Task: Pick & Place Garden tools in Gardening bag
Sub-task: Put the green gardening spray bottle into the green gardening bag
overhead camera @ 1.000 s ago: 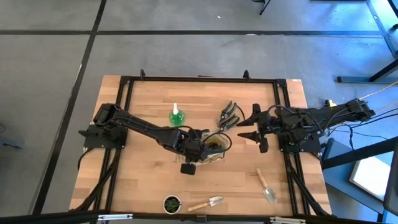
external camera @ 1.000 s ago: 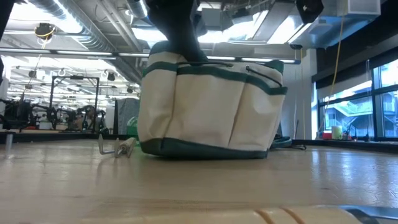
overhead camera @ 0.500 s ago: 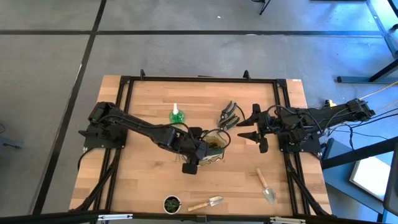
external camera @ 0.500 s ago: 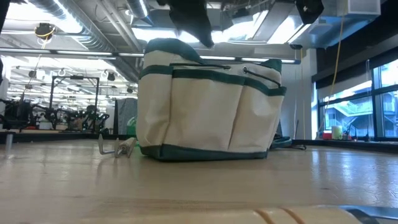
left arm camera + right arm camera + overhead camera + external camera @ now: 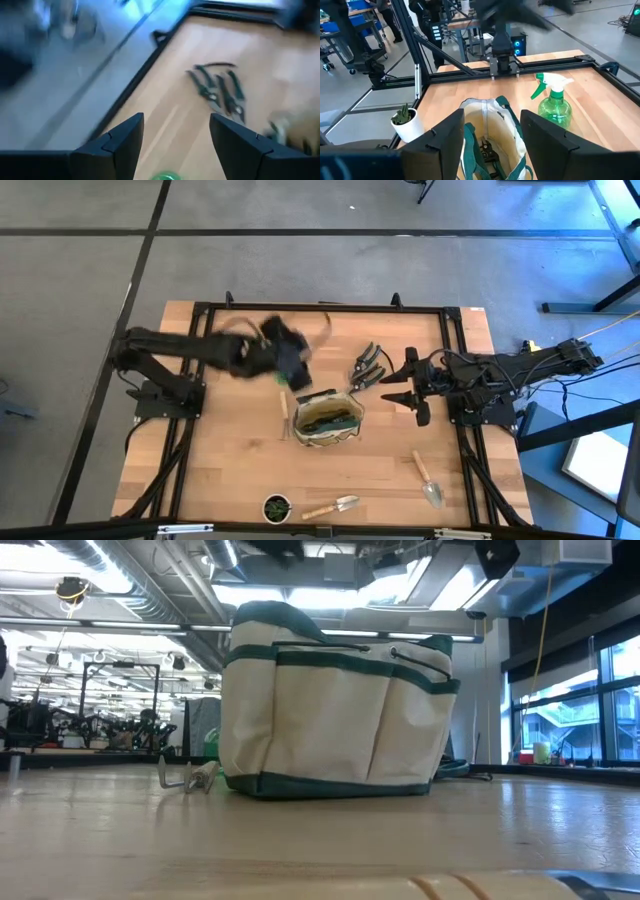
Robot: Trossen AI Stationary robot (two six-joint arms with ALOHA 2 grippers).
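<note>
The gardening bag [image 5: 327, 420] stands upright on its base mid-table, mouth up, with a dark tool [image 5: 487, 148] lying inside. My left gripper [image 5: 289, 360] hovers open above the green spray bottle [image 5: 165, 176], left of the black pruners [image 5: 367, 367], which lie flat. My right gripper [image 5: 410, 386] waits open to the right of the bag [image 5: 490, 131], holding nothing. A wooden-handled tool [image 5: 284, 410] lies against the bag's left side. Two trowels [image 5: 428, 478] [image 5: 332, 506] lie near the front edge.
A small white pot with a green plant [image 5: 276, 507] stands at the front edge, beside one trowel. A black frame [image 5: 320, 307] runs around the tabletop. Bare wood lies in front of the bag and along the left side.
My left gripper has opened over the bag's mouth, risen out of it, and swung fast toward the far left, ending above the spray bottle. The bag's rim, pressed down under the arm before, has sprung back up. The bag has stayed in place.
</note>
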